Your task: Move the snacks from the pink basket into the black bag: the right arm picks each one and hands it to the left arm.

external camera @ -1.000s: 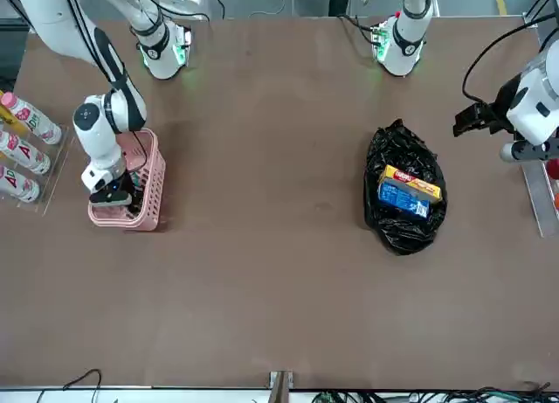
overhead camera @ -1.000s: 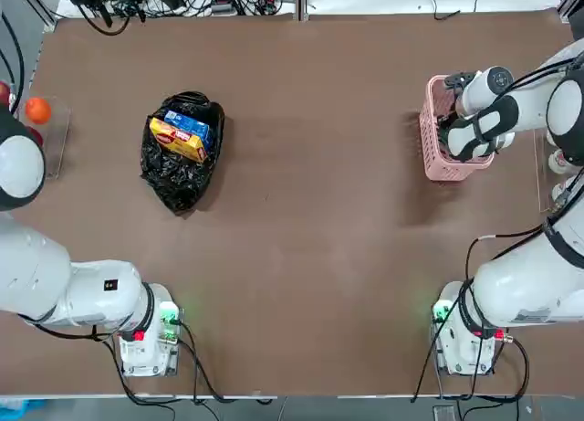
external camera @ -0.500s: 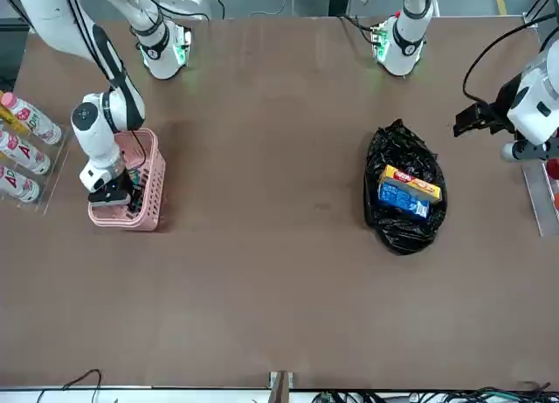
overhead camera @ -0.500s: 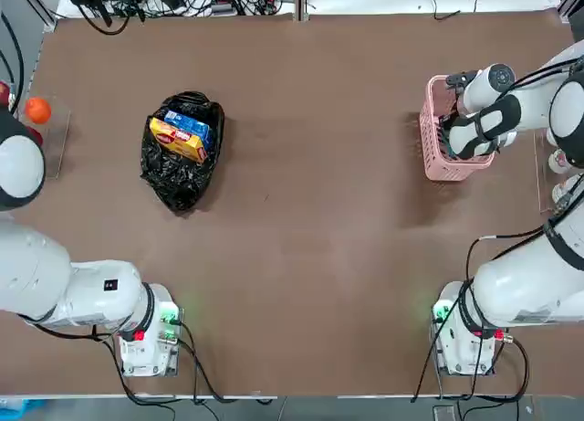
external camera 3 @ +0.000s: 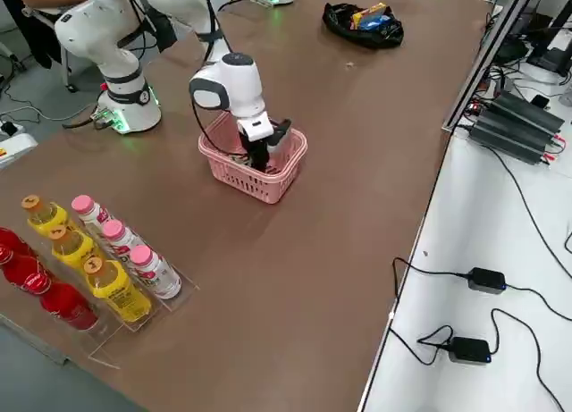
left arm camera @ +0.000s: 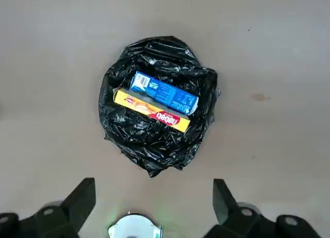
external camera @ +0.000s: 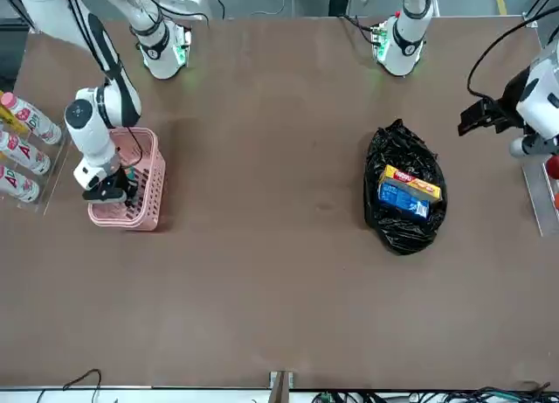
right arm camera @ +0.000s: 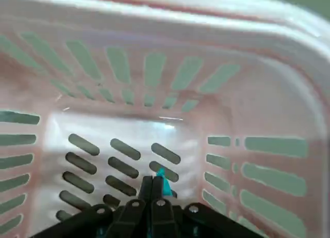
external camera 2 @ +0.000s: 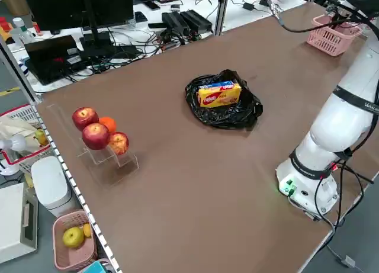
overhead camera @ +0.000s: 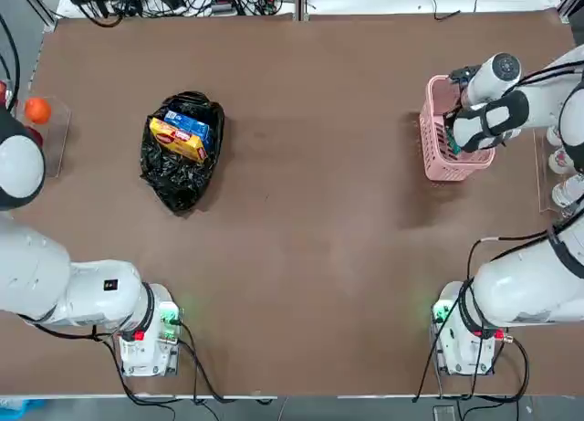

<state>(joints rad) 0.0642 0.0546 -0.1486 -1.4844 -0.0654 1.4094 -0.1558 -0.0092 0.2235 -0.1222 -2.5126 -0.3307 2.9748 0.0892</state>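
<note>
My right gripper [right arm camera: 153, 195] is down inside the pink basket [overhead camera: 427, 133], shut on a small teal snack [right arm camera: 164, 185] that pokes out beside its fingertips. In the front view the right gripper [external camera: 120, 191] sits over the basket's [external camera: 150, 206] outer side. The black bag [overhead camera: 180, 179] lies on the table's left half with a blue pack [overhead camera: 189, 124] and a long yellow-orange pack [overhead camera: 176, 140] on top. High above the bag [left arm camera: 154, 145] my left gripper [left arm camera: 152, 207] hangs open and holds nothing. In the front view the left gripper [external camera: 467, 123] is beside the table's left edge.
A rack of bottles [external camera 3: 89, 260] stands at the table's right edge beyond the basket. Apples and an orange [external camera 2: 98, 134] sit on a clear stand at the left edge. Bare brown tabletop [overhead camera: 319, 184] stretches between bag and basket.
My right gripper, shut the whole time, has lifted a little inside the basket and drifted toward the table's right edge. The left arm has barely shifted.
</note>
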